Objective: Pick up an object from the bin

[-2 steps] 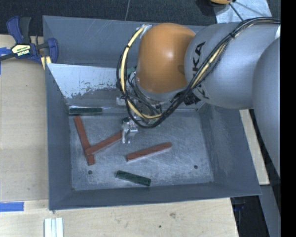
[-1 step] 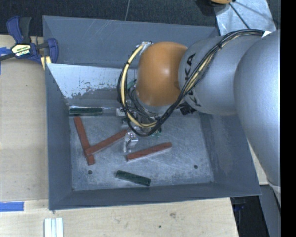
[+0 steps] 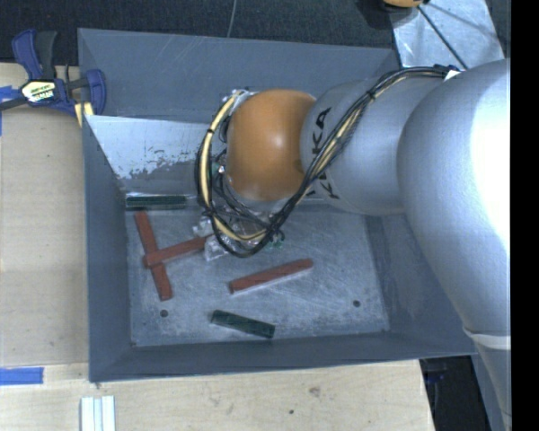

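**Gripper low at the crossed red-brown bars, left of bin centre**

Nearest me is a dark green bar [image 3: 242, 324] on the bin [image 3: 108, 268] floor, then a red-brown bar [image 3: 269, 277] lying loose. Beyond it the gripper [image 3: 214, 243] sits at the right end of the short red-brown bar [image 3: 175, 252], which crosses a long red-brown bar [image 3: 153, 254]. The orange cover [image 3: 265, 142] and cables hide the gripper, so I can't tell if it's spread or closed. My advice is to grip across the short bar's narrow width and lift straight, so the long one isn't dragged. A second dark bar [image 3: 157, 202] lies at the back. The arm's lettering [image 3: 323, 133] is part-covered and looks like "KUKA".
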Motion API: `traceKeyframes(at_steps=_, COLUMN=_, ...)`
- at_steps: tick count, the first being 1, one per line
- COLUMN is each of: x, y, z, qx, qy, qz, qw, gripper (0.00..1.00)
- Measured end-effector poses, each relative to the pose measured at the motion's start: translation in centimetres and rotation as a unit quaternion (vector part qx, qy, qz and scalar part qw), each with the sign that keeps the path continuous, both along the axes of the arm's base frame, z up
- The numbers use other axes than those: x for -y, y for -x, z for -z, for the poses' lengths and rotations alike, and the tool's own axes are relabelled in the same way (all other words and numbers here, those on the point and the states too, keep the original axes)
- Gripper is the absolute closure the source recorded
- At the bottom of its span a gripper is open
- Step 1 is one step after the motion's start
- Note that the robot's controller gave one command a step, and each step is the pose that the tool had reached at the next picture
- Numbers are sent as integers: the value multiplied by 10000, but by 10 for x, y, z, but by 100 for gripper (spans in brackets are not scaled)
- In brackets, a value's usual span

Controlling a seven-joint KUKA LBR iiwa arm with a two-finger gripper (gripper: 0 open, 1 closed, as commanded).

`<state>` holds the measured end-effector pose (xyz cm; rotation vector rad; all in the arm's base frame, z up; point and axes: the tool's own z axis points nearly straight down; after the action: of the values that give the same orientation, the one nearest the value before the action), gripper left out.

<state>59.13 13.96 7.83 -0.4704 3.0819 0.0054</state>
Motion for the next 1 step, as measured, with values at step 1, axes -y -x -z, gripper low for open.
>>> traceKeyframes(at_steps=1, x=0, y=0, z=0, qx=-1, qy=0, qz=0, qw=10000, gripper=100)
